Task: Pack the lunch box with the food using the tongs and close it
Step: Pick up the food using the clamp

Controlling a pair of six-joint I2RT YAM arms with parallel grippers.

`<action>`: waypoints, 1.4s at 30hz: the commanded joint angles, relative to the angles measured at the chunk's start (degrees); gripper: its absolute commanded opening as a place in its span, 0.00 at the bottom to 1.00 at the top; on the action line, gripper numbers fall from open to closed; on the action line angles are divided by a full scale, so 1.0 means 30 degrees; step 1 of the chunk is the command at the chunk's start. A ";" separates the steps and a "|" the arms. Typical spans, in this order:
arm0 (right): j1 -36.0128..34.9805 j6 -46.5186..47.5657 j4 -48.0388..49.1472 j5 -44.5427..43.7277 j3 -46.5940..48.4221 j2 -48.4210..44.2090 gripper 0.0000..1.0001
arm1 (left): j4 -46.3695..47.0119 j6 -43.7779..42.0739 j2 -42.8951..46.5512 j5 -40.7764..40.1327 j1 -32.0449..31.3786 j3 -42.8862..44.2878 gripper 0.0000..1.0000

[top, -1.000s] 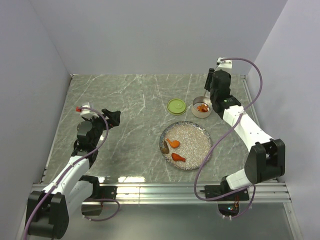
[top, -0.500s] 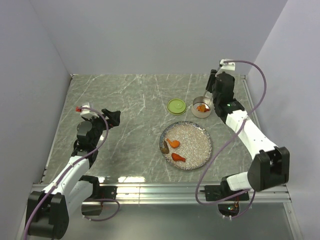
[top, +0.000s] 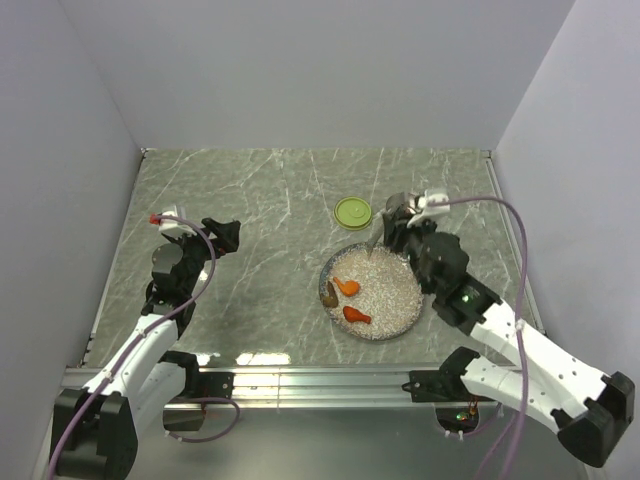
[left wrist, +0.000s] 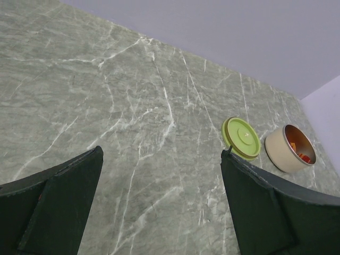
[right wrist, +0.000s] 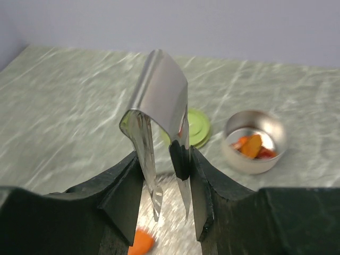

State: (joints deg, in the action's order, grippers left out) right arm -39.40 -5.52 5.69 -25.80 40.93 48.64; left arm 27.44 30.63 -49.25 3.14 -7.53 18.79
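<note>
Over the far right rim of the speckled plate (top: 400,292), the right gripper (right wrist: 163,159) is pinching the tongs (right wrist: 159,106) by their two arms, with the bent end up and the tips pointing down at the plate. The tips are standing a little apart with nothing between them. Three pieces of food (top: 347,286) are lying on the plate's left half: an orange one, a dark brown one just beside it on the left, and a red-orange one nearer the arm bases. The lunch box (right wrist: 255,139) is sitting open on the marble table (top: 260,200) just beyond the plate, and orange and red pieces are showing inside it. Its lime-green lid (right wrist: 197,127) is lying flat just to its left. Well to the left, the left gripper (left wrist: 164,212) is hovering over the table with its jaws spread wide, holding nothing.
</note>
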 commanded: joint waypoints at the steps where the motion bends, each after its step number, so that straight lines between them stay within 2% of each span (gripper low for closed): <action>1: -0.1892 -0.0415 -0.0460 -0.0803 -0.0923 -0.2231 0.45 | 0.0023 -0.0250 0.0538 -0.0049 -0.0039 0.0593 0.99; 7: -0.4353 -0.0973 -0.1050 -0.0831 -0.2505 -0.4493 0.45 | -0.0095 -0.0250 0.0539 -0.0079 -0.0097 0.0623 0.99; 17: -0.6203 -0.0296 -0.0079 -0.2033 -0.1808 -0.0981 0.46 | -0.0007 -0.0279 0.0364 -0.0166 -0.0127 0.0623 0.99; 27: -0.8164 -0.1295 -0.1429 -0.3060 -0.2302 -0.2909 0.46 | 0.0052 -0.0279 0.0393 -0.0138 -0.0127 0.0564 1.00; 42: -0.8782 -0.1149 -0.0755 -0.1976 -0.3212 -0.2093 0.47 | 0.0081 -0.0308 0.0276 -0.0137 -0.0156 0.0593 0.99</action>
State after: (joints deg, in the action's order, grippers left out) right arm -65.30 -9.30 0.43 -32.03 31.68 43.22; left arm 26.26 30.63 -48.49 3.11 -7.73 18.79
